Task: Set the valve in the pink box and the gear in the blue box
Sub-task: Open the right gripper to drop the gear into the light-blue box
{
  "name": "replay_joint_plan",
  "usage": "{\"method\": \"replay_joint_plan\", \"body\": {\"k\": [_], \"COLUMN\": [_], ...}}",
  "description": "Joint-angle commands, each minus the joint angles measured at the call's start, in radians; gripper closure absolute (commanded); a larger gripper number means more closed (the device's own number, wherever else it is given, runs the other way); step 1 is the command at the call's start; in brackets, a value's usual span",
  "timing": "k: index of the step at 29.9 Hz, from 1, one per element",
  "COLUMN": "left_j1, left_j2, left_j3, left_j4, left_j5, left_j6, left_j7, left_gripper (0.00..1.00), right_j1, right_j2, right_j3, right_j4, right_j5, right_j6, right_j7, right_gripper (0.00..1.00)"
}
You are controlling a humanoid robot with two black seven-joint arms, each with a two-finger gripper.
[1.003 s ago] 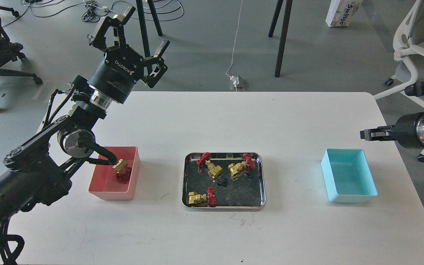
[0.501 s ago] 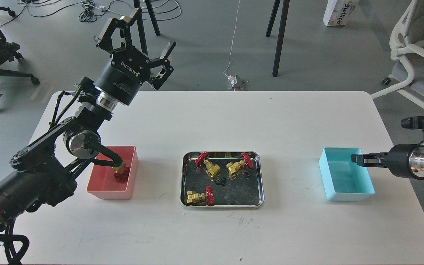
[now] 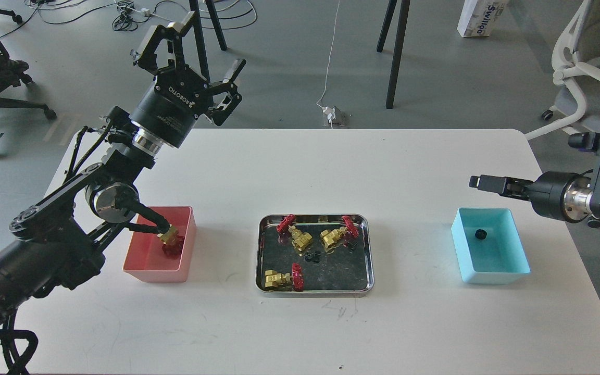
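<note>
**Both parts appear delivered; the arms hang clear of the bins**

On the white rectangular table [image 3: 300, 172] a small brass-gold valve with a red spoked handwheel [image 3: 171, 242] lies inside the salmon-pink rectangular plastic box [image 3: 158, 271], toward its right wall and partly hidden behind a black cable of the left arm. A tiny black round gear [image 3: 481, 234] rests on the floor of the light cyan-blue rectangular plastic box [image 3: 492, 273], near the far end. Judging by how things lie, both halves of the task look complete.

The left gripper [image 3: 196, 49] is held high above the table's far-left corner, well apart from the pink box, with its two fingers spread wide and nothing between them. The right gripper [image 3: 479, 182] points leftward above the far edge of the blue box; it is seen small and dark, so I cannot tell whether its fingers are apart or together, and nothing visible hangs from it.

The shiny steel tray [image 3: 367, 250] in the middle holds three more brass valves with red handwheels [image 3: 300, 238] and a small blocky black piece [image 3: 312, 256]. If the job covers only one valve and one gear, what remains is probably just drawing both arms back; whether the tray's other parts are also to be sorted cannot be judged from here.
</note>
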Motion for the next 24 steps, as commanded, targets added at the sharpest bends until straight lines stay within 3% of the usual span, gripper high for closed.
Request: {"method": "replay_joint_plan", "body": {"k": [1, 7, 11, 13, 16, 24], "left_j1": [-0.040, -0.163, -0.236, -0.247, -0.255, -0.339], "left_j2": [0.005, -0.015, -0.107, -0.140, -0.150, -0.176], "left_j3": [0.001, 0.081, 0.072, 0.049, 0.014, -0.008], "left_j4": [0.031, 0.147, 0.218, 0.230, 0.234, 0.332], "left_j5": [0.002, -0.003, -0.021, -0.058, -0.124, -0.213], "left_j6": [0.000, 0.000, 0.000, 0.000, 0.000, 0.000], "left_j7": [0.000, 0.000, 0.000, 0.000, 0.000, 0.000], "left_gripper": [0.03, 0.03, 0.03, 0.03, 0.03, 0.03], "right_j1": [0.000, 0.006, 0.005, 0.000, -0.009, -0.012], "right_j2": [-0.001, 0.063, 0.146, 0.207, 0.281, 0.329], "right_j3": [0.182, 0.473, 0.540, 0.544, 0.549, 0.550], "right_j4": [-0.029, -0.118, -0.224, -0.289, -0.353, -0.370], "right_j5": [0.344, 0.944, 1.195, 1.236, 1.244, 1.246], "right_j6": [-0.027, 0.034, 0.210, 0.267, 0.267, 0.267], "right_j7": [0.008, 0.011, 0.064, 0.077, 0.087, 0.100], "right_gripper": [0.00, 0.00, 0.00, 0.00, 0.00, 0.00]}}
